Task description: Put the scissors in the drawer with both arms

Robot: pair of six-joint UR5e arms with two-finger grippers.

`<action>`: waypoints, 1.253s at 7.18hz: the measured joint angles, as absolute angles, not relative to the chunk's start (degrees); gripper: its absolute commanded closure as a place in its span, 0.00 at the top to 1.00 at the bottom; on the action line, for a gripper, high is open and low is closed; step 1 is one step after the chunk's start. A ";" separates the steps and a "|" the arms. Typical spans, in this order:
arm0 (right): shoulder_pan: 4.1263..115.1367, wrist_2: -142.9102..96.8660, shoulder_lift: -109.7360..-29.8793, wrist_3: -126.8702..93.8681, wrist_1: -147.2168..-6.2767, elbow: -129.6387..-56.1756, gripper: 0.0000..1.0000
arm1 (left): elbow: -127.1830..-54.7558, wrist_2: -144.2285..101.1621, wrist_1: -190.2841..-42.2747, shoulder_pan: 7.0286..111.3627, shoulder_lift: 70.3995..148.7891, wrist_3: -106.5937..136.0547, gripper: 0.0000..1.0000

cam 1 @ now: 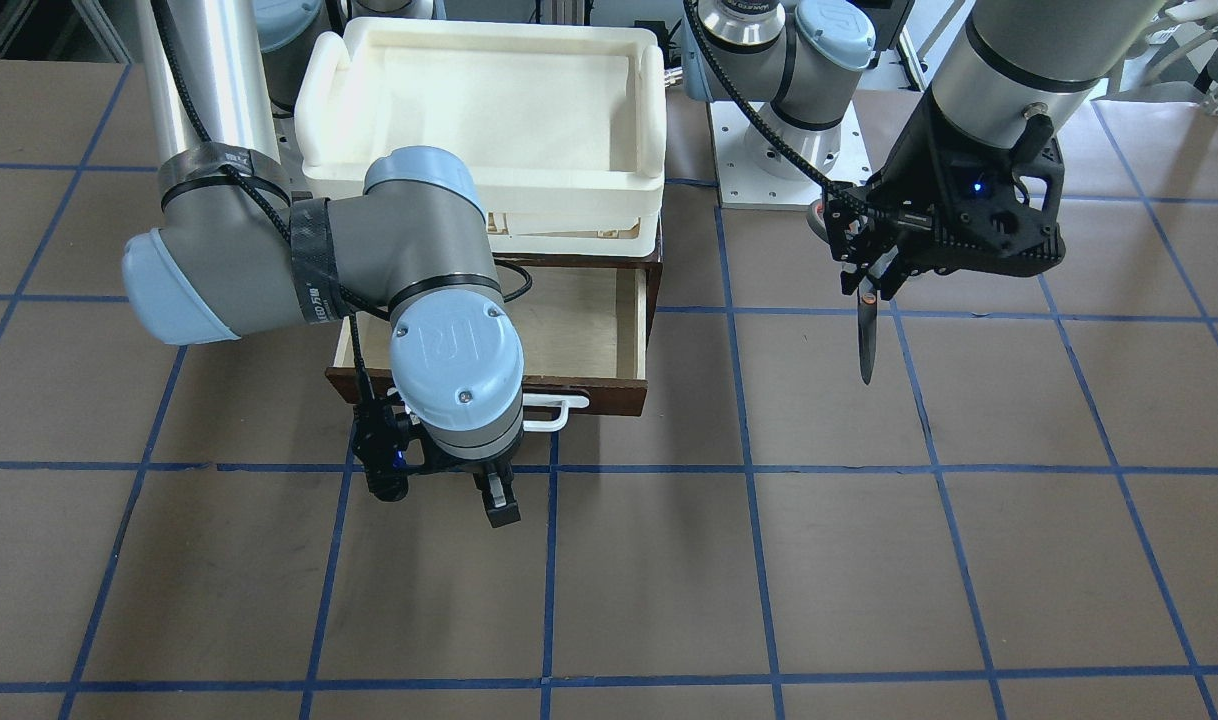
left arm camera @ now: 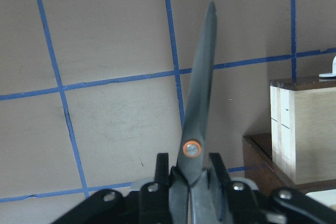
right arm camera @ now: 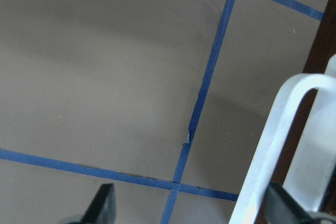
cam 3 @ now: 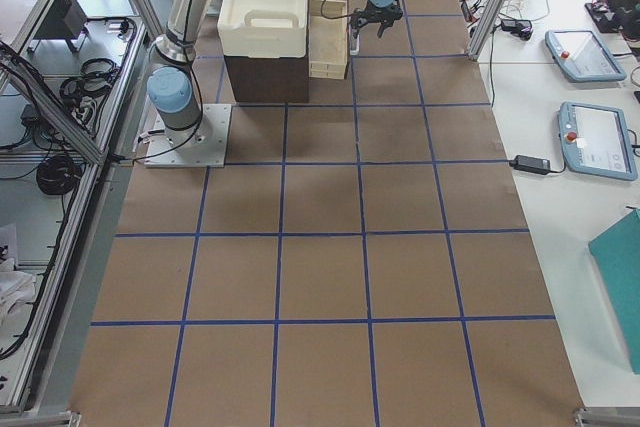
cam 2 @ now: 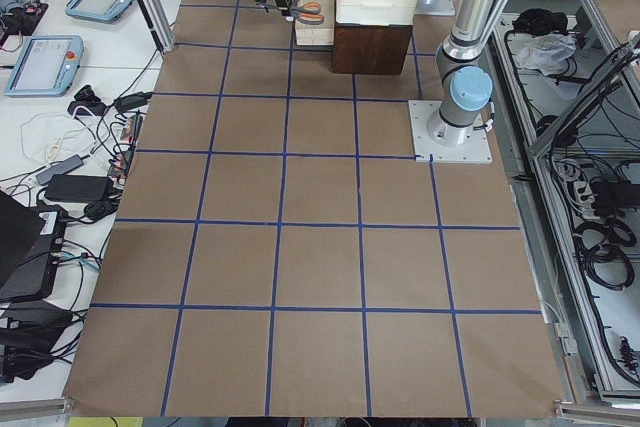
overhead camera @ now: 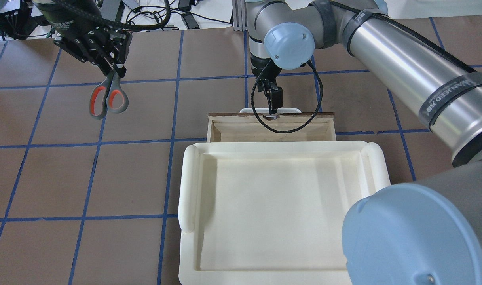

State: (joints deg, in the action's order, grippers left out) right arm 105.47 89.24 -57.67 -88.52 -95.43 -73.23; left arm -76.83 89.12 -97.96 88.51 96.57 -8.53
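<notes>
The scissors (overhead camera: 108,97), with grey handles lined orange-red, hang in the air left of the drawer, held at the pivot with the blades closed. My left gripper (overhead camera: 113,70) is shut on them. In the front view the blades (cam 1: 866,340) point away from the robot's base, below the gripper (cam 1: 874,285). The left wrist view shows the blades (left arm camera: 202,93) past the fingers (left arm camera: 163,167). The dark brown drawer (cam 1: 609,395) is pulled open, its pale interior (overhead camera: 225,128) empty. My right gripper (cam 1: 469,490) is open at the white handle (right arm camera: 273,140), which sits close to one fingertip (right arm camera: 286,203).
A white foam tray (overhead camera: 189,186) rests on top of the drawer's cabinet, behind the open drawer. The right arm's elbow (cam 1: 409,250) hangs over the drawer's left part in the front view. The brown table has blue grid lines (cam 1: 749,470).
</notes>
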 measured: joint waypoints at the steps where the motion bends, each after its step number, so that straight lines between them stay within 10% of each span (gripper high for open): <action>1: 105.24 89.11 -57.30 -88.14 -95.55 -72.68 1.00 | -76.95 89.08 -97.95 88.51 96.56 -8.53 0.12; 9: 105.12 88.59 -55.95 -85.90 -95.84 -71.10 1.00 | -77.16 89.07 -97.97 88.51 96.45 -8.53 0.12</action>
State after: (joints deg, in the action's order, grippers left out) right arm 105.12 88.59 -55.95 -85.90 -95.84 -71.10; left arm -77.16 89.07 -97.97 88.51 96.45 -8.53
